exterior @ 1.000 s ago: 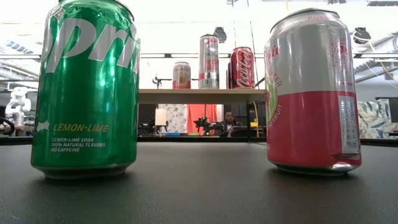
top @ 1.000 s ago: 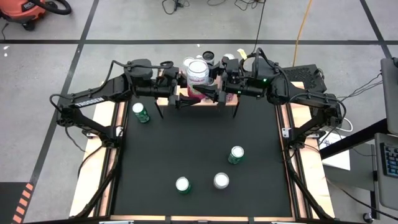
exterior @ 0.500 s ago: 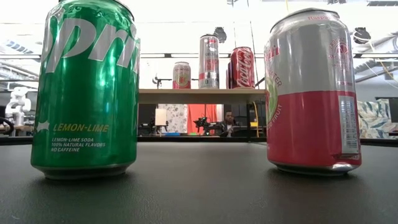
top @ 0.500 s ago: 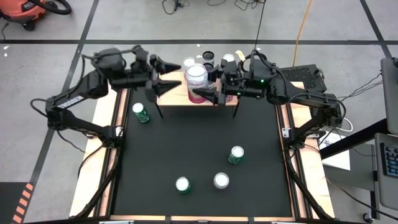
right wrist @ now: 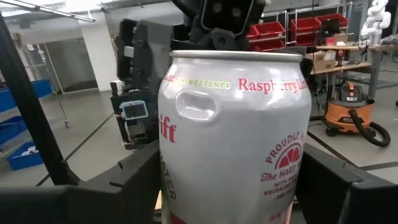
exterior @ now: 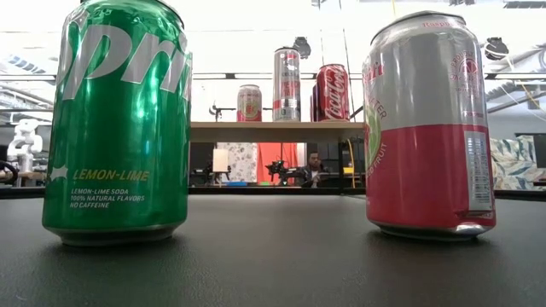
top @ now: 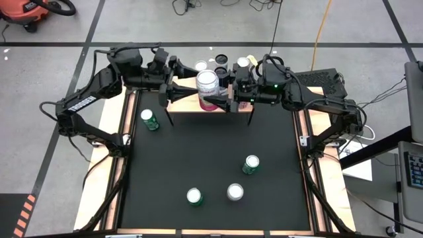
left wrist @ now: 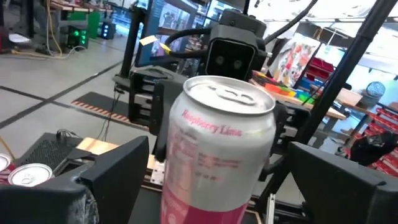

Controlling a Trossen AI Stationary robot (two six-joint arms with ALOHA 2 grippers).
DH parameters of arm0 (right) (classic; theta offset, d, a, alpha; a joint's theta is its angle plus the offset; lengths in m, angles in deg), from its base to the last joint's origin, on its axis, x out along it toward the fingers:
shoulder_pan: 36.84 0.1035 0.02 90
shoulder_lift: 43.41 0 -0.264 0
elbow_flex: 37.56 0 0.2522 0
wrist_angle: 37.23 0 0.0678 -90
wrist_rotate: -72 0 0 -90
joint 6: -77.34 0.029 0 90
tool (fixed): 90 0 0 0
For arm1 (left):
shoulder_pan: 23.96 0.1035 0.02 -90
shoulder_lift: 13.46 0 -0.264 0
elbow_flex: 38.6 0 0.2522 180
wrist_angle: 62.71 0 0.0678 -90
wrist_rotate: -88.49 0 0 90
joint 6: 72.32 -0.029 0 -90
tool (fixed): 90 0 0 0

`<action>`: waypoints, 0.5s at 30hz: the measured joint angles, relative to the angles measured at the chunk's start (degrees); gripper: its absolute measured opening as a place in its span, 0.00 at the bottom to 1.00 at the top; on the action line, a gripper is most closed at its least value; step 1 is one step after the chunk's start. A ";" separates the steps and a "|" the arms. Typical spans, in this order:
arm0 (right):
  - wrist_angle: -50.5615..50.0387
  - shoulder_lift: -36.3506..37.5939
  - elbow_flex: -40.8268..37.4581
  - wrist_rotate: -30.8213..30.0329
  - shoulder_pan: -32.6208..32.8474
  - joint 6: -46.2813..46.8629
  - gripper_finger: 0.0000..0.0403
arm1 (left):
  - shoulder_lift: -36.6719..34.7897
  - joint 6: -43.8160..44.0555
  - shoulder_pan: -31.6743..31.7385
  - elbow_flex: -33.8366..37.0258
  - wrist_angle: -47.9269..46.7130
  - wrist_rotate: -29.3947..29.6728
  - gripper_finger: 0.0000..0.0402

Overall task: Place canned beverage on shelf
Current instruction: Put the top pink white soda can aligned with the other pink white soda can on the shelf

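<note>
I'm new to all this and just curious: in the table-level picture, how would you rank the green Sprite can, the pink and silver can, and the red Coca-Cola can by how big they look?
1. Green Sprite can and pink and silver can: about alike, both close to the camera.
2. Red Coca-Cola can: looks much smaller, but it stands far back on the shelf, so real sizes are unsure.

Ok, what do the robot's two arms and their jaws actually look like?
Both arms are dark, jointed and slim, with black cables looped alongside. The left arm carries white lettering on its long link; the right arm shows a small green light near its wrist. Each ends in broad, flat black jaws, and a boxy black camera housing sits behind them.
</note>
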 joint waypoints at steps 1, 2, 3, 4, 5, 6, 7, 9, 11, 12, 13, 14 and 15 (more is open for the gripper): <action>-0.17 0.00 0.00 -0.04 -0.01 0.00 0.67 | 0.00 0.10 0.00 0.00 0.00 -0.02 0.96; -0.30 0.00 0.00 -0.09 -0.01 0.00 0.67 | 0.10 0.29 0.02 0.00 0.01 -0.03 0.96; -0.31 0.00 0.00 -0.09 -0.01 0.00 0.67 | 0.22 1.07 0.04 -0.02 0.09 -0.36 0.97; -0.30 0.00 0.00 -0.09 -0.01 0.00 0.67 | 0.28 1.79 0.32 -0.02 0.07 -1.07 0.97; -0.34 0.00 0.00 -0.08 -0.01 0.00 0.67 | 0.36 2.85 0.69 -0.02 0.05 -1.64 0.98; -0.38 0.00 0.00 -0.09 -0.01 0.00 0.67 | 0.41 3.56 0.99 -0.02 0.02 -2.14 0.99; -0.43 0.00 0.00 -0.08 -0.01 0.00 0.67 | 0.42 4.17 1.24 -0.02 0.02 -2.91 0.99; -0.62 0.00 0.00 -0.07 0.01 0.00 0.67 | 0.42 4.08 1.49 -0.02 0.09 -4.06 0.99; -0.67 0.00 0.00 -0.08 0.01 0.00 0.67 | 0.67 3.30 1.46 -0.02 0.81 -4.35 1.00; -0.69 0.00 0.00 -0.09 0.00 0.00 0.67 | 0.78 3.23 1.43 -0.02 1.11 -4.38 1.00; -0.72 0.00 0.00 -0.09 0.01 0.00 0.67 | 0.89 3.23 1.40 -0.02 1.20 -4.49 1.00; -0.73 0.00 0.00 -0.09 0.00 0.00 0.67 | 1.22 3.21 1.40 -0.02 1.77 -4.61 1.00; -0.73 0.00 0.00 -0.09 -0.01 0.00 0.67 | 1.60 3.20 1.40 -0.02 2.73 -4.67 1.00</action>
